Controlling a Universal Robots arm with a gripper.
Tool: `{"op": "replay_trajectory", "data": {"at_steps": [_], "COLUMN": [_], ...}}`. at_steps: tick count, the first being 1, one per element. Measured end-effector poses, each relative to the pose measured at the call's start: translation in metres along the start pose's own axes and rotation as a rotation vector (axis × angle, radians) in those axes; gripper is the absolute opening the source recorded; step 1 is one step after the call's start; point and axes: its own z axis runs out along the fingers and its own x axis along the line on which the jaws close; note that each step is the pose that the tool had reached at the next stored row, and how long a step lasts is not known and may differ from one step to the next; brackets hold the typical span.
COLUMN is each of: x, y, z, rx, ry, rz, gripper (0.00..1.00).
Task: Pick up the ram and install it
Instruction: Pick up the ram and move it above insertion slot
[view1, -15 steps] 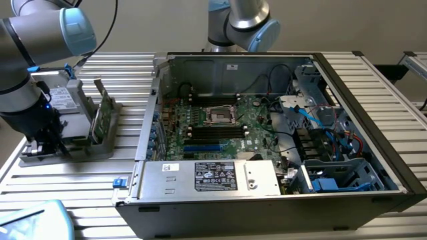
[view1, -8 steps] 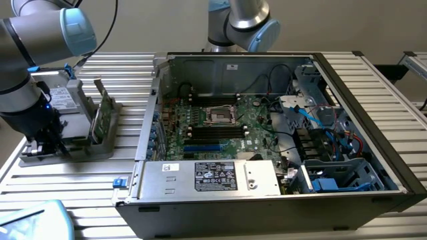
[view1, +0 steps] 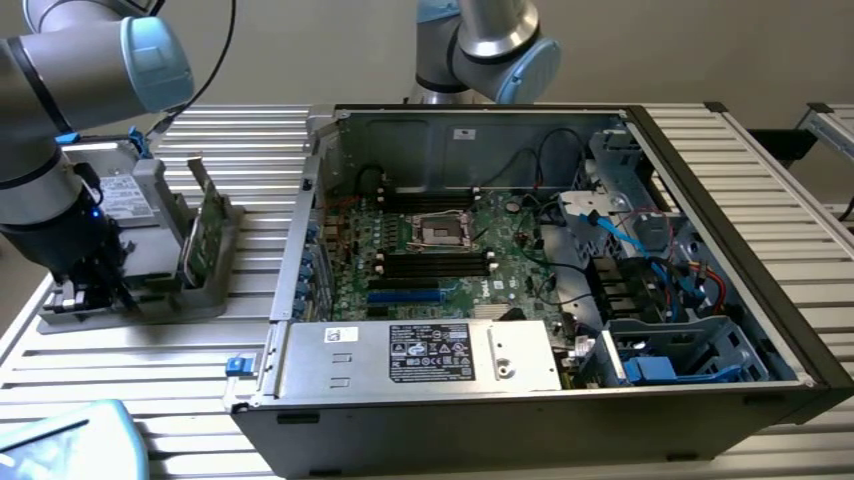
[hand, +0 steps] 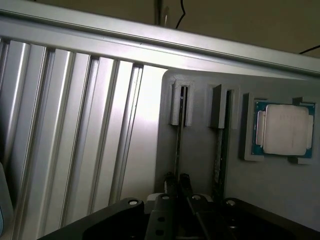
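Behind end effector (hand: 177, 179) (cropped), ram (hand: 178, 135) is part-hidden.

ram (hand: 178, 135) on edge in holder (hand: 270, 190), computer case (view1: 400, 430) at exterior view's right

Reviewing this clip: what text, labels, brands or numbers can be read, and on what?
None can be read.
Black label on the power supply: print too small.
White sticker beside it: blurred.
Sticker on the case's back wall: too small.
Label on the grey box at the exterior view's left: blurred.
Processor lid: no legible marking.
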Motion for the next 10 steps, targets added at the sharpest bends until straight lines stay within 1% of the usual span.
{"op": "replay_trajectory", "data": {"at_steps": [4, 5, 6, 7, 10], "x": [0.0000, 0.0002, 0.0005, 0.0007, 0.0009], "y": [-0.0001, -0.0004, -0.0010, -0.0014, -0.0020], "z": [0.0001, 0.0000, -0.0003, -0.0008, -0.0052], "rx": [0.0000, 0.0001, 0.0007, 0.0015, 0.0003], "ry": [0.0003, -0.0007, -0.0027, -0.0060, -0.0161], "rz": [0.000, 0.000, 0.000, -0.001, -0.001], "gripper": [0.14, 0.14, 0.14, 0.14, 0.14]}}
